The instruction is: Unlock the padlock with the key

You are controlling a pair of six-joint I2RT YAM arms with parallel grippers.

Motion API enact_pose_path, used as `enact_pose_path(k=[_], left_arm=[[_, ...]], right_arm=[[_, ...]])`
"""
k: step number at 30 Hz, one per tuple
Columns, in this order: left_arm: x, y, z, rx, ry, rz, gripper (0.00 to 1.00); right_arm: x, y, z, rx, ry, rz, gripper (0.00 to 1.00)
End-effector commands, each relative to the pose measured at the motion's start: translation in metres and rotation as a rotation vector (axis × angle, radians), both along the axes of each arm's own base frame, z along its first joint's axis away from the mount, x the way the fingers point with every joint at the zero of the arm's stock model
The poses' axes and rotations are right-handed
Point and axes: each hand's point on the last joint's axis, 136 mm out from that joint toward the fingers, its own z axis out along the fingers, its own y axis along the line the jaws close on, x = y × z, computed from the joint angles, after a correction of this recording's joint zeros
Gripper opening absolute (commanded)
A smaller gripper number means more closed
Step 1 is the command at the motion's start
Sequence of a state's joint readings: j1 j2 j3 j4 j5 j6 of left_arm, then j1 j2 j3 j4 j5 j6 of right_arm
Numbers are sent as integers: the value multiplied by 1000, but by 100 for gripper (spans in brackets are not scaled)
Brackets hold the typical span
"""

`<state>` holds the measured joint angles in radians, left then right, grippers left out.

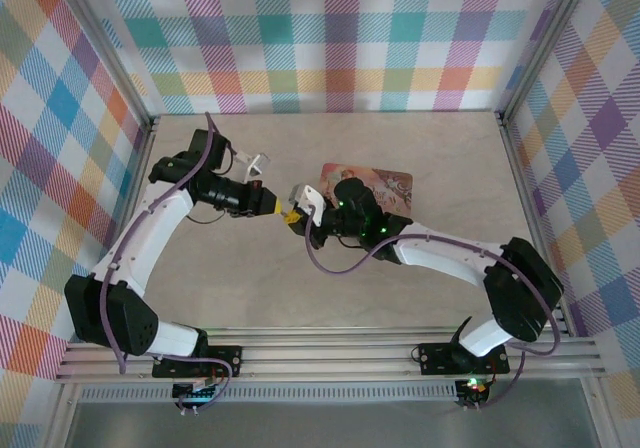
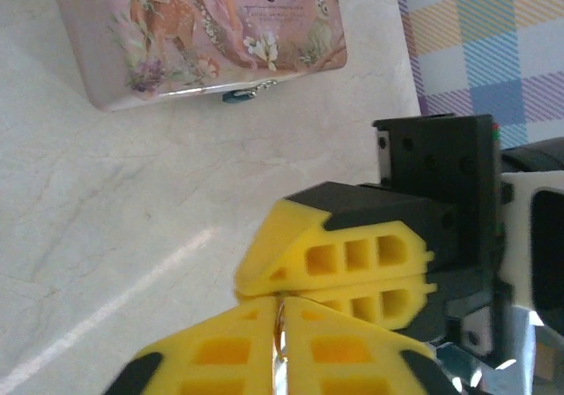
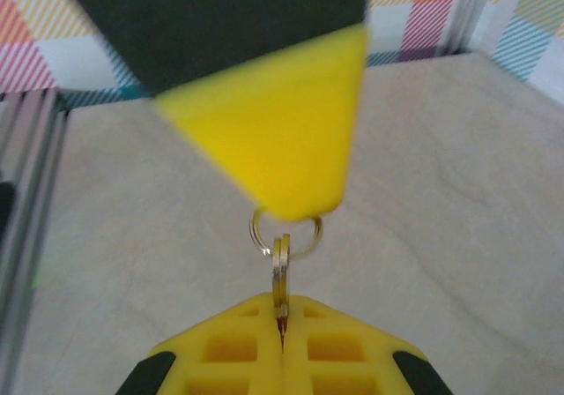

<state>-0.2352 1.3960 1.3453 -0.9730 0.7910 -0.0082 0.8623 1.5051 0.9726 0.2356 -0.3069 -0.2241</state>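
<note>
The padlock (image 2: 238,96) sits at the front latch of the closed pink tin (image 2: 203,25), well ahead of the left gripper (image 2: 280,314) and touching neither gripper. The right gripper (image 3: 282,309), tip to tip with the left, is clamped on the key (image 3: 280,276). The left pinches the key ring (image 3: 256,233).

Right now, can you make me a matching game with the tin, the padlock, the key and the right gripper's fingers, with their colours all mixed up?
Things:
1. tin
2. padlock
3. key
4. right gripper's fingers

Colours:
A. yellow
B. teal-blue
C. pink
D. shiny brassy metal

Pairs: 1-C, 2-B, 3-D, 4-A
</note>
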Motion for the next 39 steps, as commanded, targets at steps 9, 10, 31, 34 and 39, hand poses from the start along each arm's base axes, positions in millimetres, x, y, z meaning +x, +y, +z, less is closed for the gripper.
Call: enact_pose_path(k=[9, 10, 31, 34, 39], left_arm=[[-16, 2, 59, -94, -664, -110, 40], [-23, -1, 61, -106, -712, -159, 41], [-55, -44, 50, -255, -691, -493, 39], [-57, -48, 46, -251, -677, -507, 36], [-59, -52, 39, -242, -659, -527, 34]], right_arm=[[-39, -43, 18, -90, 297, 197, 0], [-39, -45, 22, -85, 305, 206, 0], [-44, -37, 40, -16, 416, 302, 0], [-44, -36, 40, -13, 421, 303, 0], [-44, -36, 39, -12, 419, 306, 0]])
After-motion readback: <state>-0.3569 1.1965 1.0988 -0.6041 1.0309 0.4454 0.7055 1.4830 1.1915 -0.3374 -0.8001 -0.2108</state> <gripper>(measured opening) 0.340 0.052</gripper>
